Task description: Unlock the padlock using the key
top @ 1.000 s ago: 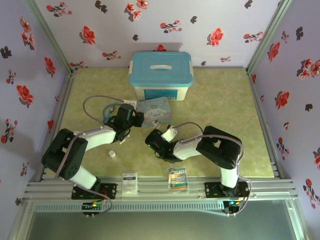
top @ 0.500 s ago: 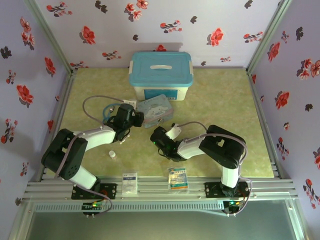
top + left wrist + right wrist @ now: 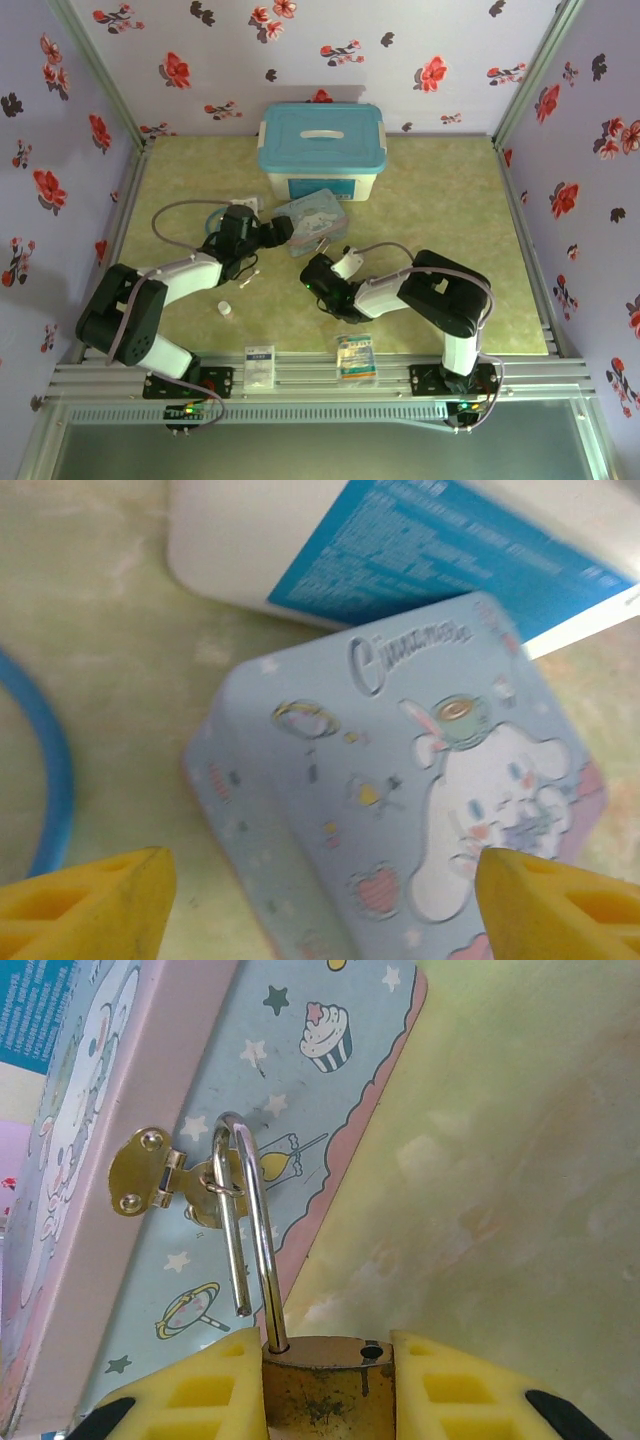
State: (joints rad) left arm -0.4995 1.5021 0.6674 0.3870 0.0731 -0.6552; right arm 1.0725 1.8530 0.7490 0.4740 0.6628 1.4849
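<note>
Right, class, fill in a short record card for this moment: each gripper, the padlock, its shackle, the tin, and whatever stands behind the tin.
left gripper: open, holding nothing, pointed at the cartoon tin
right gripper: shut on the padlock, gripping its body
shackle: open, one leg free of the body, hooked through the tin's brass hasp
storage box: teal lid on, just behind the tin

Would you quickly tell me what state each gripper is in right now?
Left gripper: open, holding nothing.
Right gripper: closed on the padlock body.
</note>
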